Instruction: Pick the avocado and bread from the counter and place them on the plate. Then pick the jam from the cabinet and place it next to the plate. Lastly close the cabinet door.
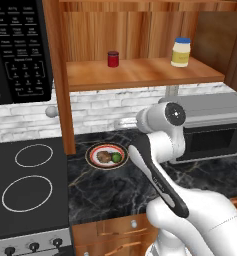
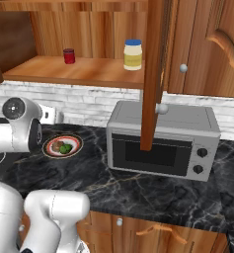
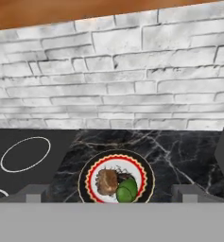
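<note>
one plate, two jars, one toaster oven

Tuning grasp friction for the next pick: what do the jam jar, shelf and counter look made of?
Jam: probably glass, dark red and smooth, with a darker lid, though the render leaves it open. Cabinet shelf: brown wood with visible grain. Counter: black marble-look stone, pale veins, seemingly polished.

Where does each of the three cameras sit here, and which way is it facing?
Left base view: behind the arm's left, looking forward-down at the plate, jam and counter; arm rises lower right.
Right base view: behind the arm's right, facing the toaster oven and cabinet door; arm at lower left.
Hand view: on the hand, looking along the open pincer at the plate with bread and avocado.
All share the plate.
</note>
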Tool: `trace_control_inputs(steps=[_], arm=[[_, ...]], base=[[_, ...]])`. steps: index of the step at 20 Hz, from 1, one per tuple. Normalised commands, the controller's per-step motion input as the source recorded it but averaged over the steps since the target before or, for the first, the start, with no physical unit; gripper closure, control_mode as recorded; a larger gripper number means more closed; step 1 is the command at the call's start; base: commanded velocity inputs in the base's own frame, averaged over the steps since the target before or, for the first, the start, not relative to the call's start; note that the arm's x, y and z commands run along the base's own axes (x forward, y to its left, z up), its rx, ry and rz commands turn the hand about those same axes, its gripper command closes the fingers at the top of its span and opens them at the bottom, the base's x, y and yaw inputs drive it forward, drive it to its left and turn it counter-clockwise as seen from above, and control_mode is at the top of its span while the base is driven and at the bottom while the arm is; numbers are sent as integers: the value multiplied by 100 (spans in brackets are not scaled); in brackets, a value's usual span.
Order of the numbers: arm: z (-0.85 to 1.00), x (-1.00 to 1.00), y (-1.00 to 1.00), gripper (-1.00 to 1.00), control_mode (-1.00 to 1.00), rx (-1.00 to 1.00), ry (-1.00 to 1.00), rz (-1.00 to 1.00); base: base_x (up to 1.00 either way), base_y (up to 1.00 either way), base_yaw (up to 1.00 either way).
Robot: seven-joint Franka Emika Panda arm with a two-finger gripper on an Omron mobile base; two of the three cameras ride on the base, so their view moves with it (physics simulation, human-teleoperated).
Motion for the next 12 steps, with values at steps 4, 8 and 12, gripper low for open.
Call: trace_control_inputs(steps=[4,8,12], arm=[[45,0,-2,-100,-100,0,0,0],[41,0,-1,-100,-100,0,0,0],[33,1,-6,-100,-100,0,-4,0]], base=[[0,0,0],[0,0,0],[0,0,0]])
